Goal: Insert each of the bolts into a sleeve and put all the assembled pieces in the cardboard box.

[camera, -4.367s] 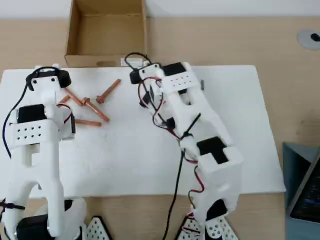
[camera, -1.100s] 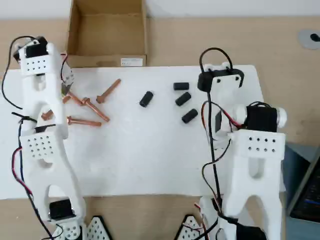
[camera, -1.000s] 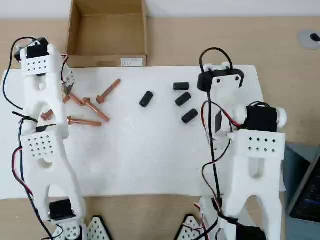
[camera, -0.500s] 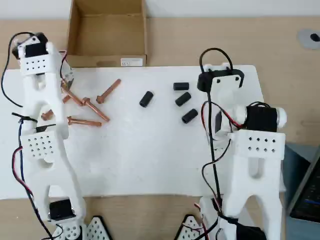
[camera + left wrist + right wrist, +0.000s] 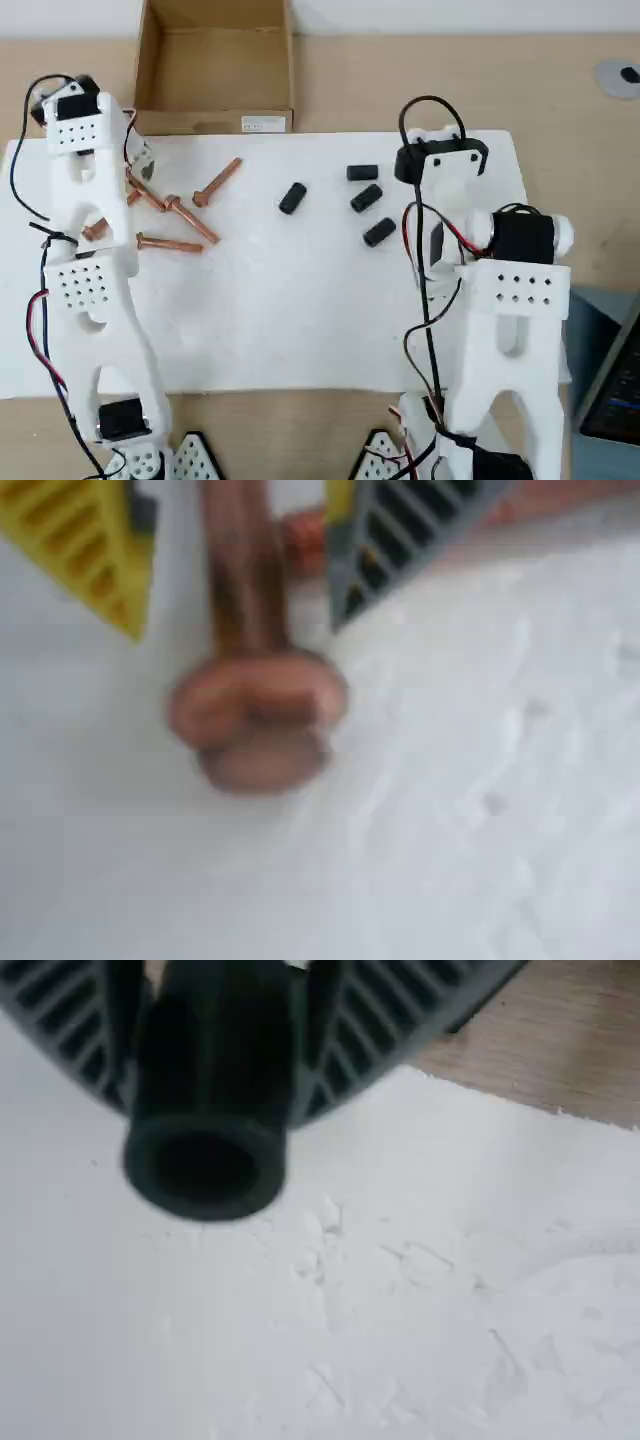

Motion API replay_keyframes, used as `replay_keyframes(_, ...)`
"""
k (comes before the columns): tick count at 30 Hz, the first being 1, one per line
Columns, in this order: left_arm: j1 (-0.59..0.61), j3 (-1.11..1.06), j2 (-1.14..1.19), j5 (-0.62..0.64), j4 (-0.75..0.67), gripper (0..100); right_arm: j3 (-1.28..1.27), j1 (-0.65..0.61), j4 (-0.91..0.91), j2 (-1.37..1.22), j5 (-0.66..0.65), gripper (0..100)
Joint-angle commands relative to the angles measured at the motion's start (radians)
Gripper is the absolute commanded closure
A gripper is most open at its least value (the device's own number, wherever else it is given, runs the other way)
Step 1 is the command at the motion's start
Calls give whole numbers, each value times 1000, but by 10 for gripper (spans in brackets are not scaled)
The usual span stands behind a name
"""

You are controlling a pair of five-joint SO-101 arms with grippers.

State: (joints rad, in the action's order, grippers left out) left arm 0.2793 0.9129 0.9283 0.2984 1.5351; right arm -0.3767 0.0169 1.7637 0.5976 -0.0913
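Note:
Several copper bolts (image 5: 190, 218) lie scattered on the left of the white mat (image 5: 300, 300). My left gripper (image 5: 135, 165) is low over them. In the left wrist view the left gripper (image 5: 240, 570) is open, its yellow and grey fingers on either side of one bolt (image 5: 255, 680), with a gap on each side. Several black sleeves (image 5: 366, 197) lie at the back middle of the mat. My right gripper (image 5: 215, 1020) is shut on a black sleeve (image 5: 205, 1110), held just above the mat near its right edge. The cardboard box (image 5: 215, 60) stands behind the mat.
The right arm (image 5: 440, 165) stands folded over the mat's right side, with cables hanging along it. Bare wooden table (image 5: 420, 80) surrounds the mat. A dark object (image 5: 605, 400) pokes in at the right edge. The mat's front half holds nothing.
The right arm has pulled back from the sleeves at the back middle to the mat's right edge. The left arm has stretched forward onto the bolts, shifting only slightly in the last second.

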Motion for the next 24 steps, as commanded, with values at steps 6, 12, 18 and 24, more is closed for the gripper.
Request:
replay_keyframes(6, 14, 54, 22, -3, -37, 881, -1, 8, 17, 31, -11, 988)
replay_keyframes(12, 9, 54, 56, -8, -92, 1000, -1, 8, 17, 31, -11, 988)
replay_keyframes(18, 8, 54, 81, -8, -87, 999, -1, 8, 17, 31, -11, 988)
replay_keyframes(24, -35, 186, 74, -8, 52, 999, 5, 8, 17, 38, -9, 988)
